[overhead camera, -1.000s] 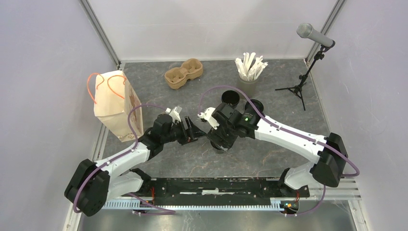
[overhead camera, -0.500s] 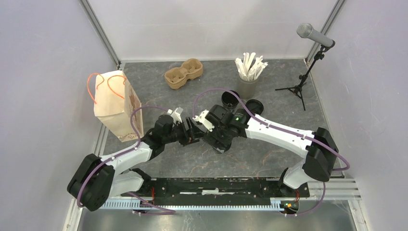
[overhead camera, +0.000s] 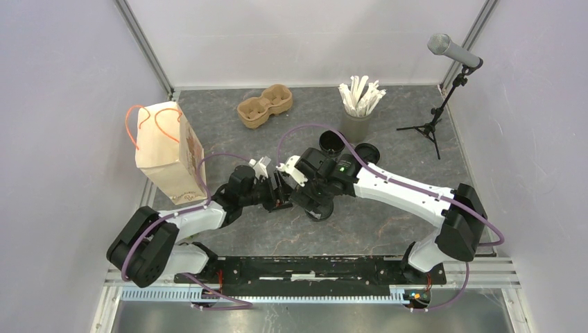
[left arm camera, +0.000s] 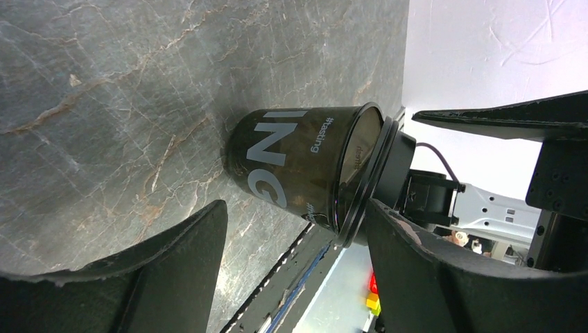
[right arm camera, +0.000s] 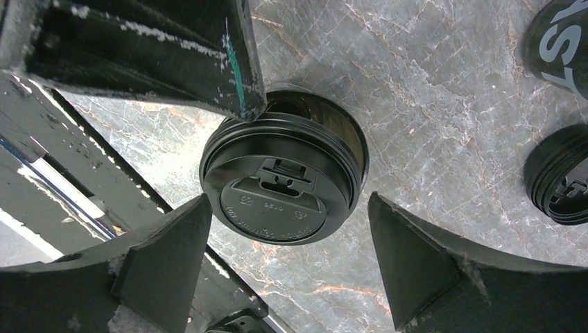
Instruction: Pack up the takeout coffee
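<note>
The takeout coffee [right arm camera: 281, 184] is a small black cup with its black lid lying tilted on the rim, standing on the grey marble table [right arm camera: 444, 104]. My right gripper [right arm camera: 288, 201] hangs open straight above it, one finger on each side of the lid with a gap on both. In the left wrist view the takeout coffee [left arm camera: 305, 170] shows white lettering and stands just beyond my open left gripper [left arm camera: 295, 208]. One left finger [right arm camera: 208, 62] reaches the cup's rim. From above, the right wrist [overhead camera: 315, 191] hides most of the cup.
A second black cup [overhead camera: 331, 142] without a lid and a loose black lid [overhead camera: 367, 152] sit behind the arms. A paper bag [overhead camera: 166, 149] stands at the left. The brown carrier [overhead camera: 265, 105], a grey cup of white sticks [overhead camera: 360, 104] and a microphone stand [overhead camera: 444, 83] are at the back.
The left gripper has moved right, closer to the takeout coffee. The right arm shifted slightly left over the cup and its fingers spread a little wider.
</note>
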